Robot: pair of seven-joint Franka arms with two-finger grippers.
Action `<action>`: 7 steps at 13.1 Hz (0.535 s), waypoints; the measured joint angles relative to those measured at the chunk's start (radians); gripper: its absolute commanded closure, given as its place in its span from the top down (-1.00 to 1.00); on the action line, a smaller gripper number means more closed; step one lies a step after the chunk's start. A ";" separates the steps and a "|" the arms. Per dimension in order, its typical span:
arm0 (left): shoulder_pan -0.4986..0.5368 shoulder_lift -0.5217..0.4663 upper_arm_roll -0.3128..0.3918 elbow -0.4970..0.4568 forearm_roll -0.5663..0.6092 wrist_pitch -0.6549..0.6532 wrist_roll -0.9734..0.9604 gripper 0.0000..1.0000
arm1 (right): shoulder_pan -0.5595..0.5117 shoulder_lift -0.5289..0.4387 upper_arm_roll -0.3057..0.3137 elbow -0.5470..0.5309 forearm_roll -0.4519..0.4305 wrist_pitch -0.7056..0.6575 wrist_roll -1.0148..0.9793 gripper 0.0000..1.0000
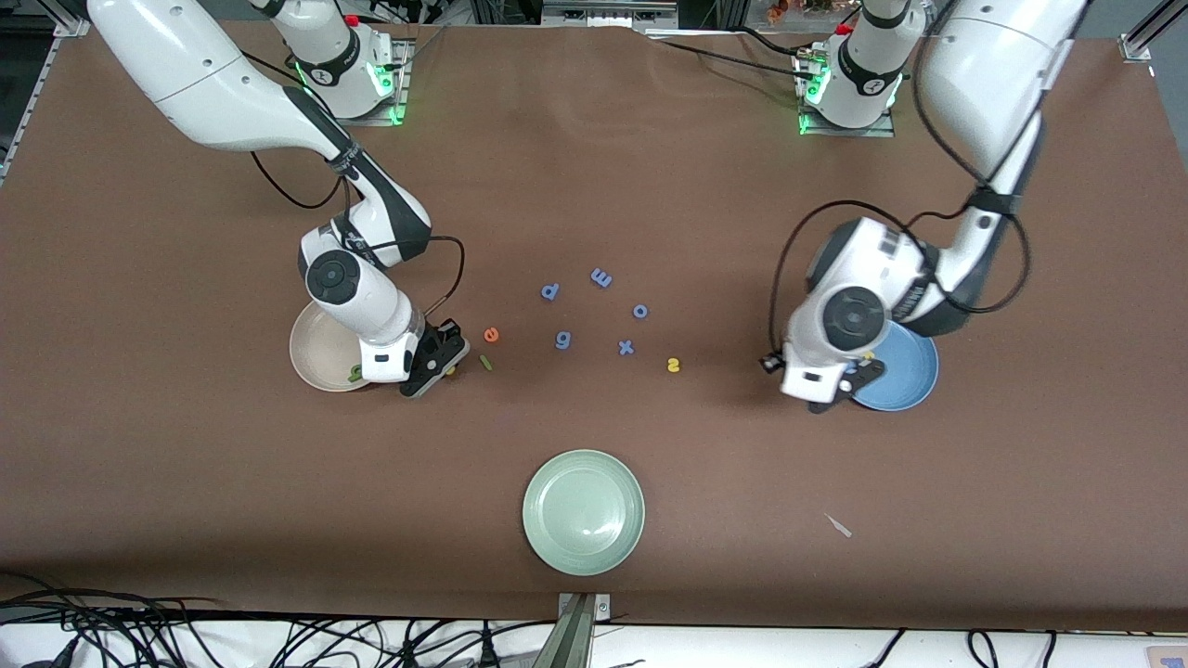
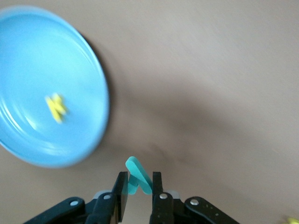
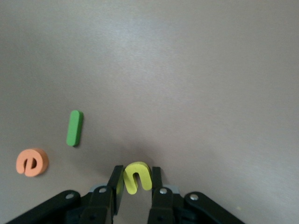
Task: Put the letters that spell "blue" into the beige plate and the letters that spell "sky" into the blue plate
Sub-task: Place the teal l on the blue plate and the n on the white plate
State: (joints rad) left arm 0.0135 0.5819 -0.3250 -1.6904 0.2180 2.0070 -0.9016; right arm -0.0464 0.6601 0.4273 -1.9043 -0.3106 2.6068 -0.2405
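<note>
My right gripper [image 3: 137, 170] is shut on the yellow u [image 3: 138, 178], low over the table beside the beige plate [image 1: 311, 348]. In that plate lies the dark green b [image 1: 355, 373]. The green l [image 3: 74, 127] and the orange e [image 3: 32, 162] lie on the table close by. My left gripper [image 2: 138, 174] is shut on the teal y [image 2: 135, 164], over the table just off the rim of the blue plate [image 2: 28, 56]. The yellow k [image 2: 56, 108] lies in the blue plate. The yellow s [image 1: 673, 365] rests on the table between the two plates.
Blue-purple letters p [image 1: 549, 291], m [image 1: 601, 276], o [image 1: 640, 311], g [image 1: 562, 340] and x [image 1: 626, 348] lie mid-table. A pale green plate [image 1: 583, 510] sits nearer the front camera. A small pale scrap [image 1: 838, 525] lies toward the left arm's end.
</note>
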 measured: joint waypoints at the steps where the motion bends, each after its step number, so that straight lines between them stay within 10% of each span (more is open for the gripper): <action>1: 0.042 0.000 0.001 -0.003 0.000 -0.003 0.078 -0.90 | -0.002 -0.020 0.000 0.008 0.000 -0.050 -0.010 -0.74; 3: 0.113 0.003 0.002 -0.015 0.000 -0.004 0.209 0.62 | -0.007 -0.080 -0.011 0.015 0.000 -0.162 -0.050 -0.68; 4: 0.133 0.007 0.002 -0.019 0.000 -0.004 0.247 1.00 | -0.012 -0.113 -0.026 0.015 0.000 -0.219 -0.079 -0.65; 7: 0.131 0.015 -0.013 -0.020 0.000 -0.004 0.261 1.00 | -0.035 -0.176 -0.090 -0.005 0.001 -0.330 -0.134 -0.04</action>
State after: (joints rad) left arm 0.1449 0.5972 -0.3378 -1.7105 0.2179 2.0030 -0.6411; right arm -0.0816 0.4842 0.3374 -1.9095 -0.3095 2.2766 -0.3748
